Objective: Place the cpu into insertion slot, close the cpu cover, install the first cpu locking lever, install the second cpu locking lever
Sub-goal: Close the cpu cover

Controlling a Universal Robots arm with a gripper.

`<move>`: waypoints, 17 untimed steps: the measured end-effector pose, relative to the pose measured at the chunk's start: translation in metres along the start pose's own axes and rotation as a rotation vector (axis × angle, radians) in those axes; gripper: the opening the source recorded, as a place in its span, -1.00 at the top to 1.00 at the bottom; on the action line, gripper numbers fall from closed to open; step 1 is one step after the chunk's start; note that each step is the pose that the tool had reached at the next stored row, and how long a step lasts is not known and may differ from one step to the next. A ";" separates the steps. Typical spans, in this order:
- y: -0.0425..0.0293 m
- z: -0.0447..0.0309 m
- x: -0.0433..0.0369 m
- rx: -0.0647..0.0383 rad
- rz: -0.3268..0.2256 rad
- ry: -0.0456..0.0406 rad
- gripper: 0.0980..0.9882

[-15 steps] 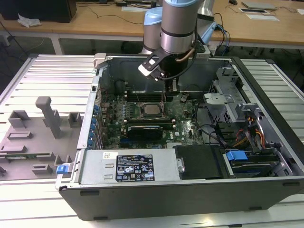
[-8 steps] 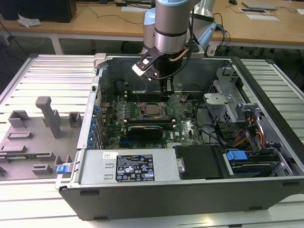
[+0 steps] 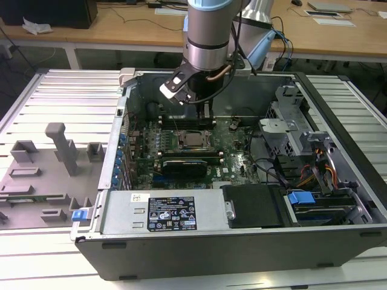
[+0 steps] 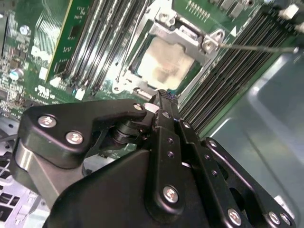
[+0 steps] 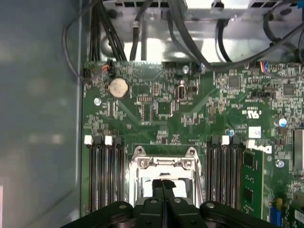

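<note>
With the cpu (image 4: pixel 164 66) seated in the insertion slot (image 4: pixel 134 59) under the lowered cpu cover (image 4: pixel 190 34), I judge the gripper (image 5: pixel 164 183), fingers together and empty, should press the free locking lever (image 4: pixel 256 47) squarely, clear of the memory slots (image 4: pixel 228 78).

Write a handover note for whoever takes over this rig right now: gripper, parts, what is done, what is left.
Gripper: shut, empty, hanging just above the socket area.
Parts: the cpu sits in the insertion slot, with the cpu cover lying over it.
Done: cpu placed; cover looks closed.
Left: one locking lever sticks out over the memory slots and seems unlatched. I cannot tell the other lever's state.
</note>
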State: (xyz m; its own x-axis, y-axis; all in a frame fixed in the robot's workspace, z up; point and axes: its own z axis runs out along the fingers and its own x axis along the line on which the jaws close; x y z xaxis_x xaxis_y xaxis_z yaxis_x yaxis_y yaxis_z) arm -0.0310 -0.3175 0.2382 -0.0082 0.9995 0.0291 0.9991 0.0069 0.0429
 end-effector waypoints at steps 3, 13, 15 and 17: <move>-0.0061 0.0018 -0.0006 0.000 0.000 0.0001 0.98; -0.0111 0.0054 -0.0015 0.002 -0.064 0.0018 0.98; -0.0111 0.0055 -0.0015 0.004 -0.126 0.0035 0.98; -0.0111 0.0057 -0.0016 0.006 -0.188 0.0052 0.98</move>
State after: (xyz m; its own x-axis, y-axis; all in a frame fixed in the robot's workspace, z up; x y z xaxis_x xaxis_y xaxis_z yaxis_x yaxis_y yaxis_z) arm -0.0418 -0.3190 0.2321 -0.1949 0.9805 0.0263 0.9801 0.1937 0.0426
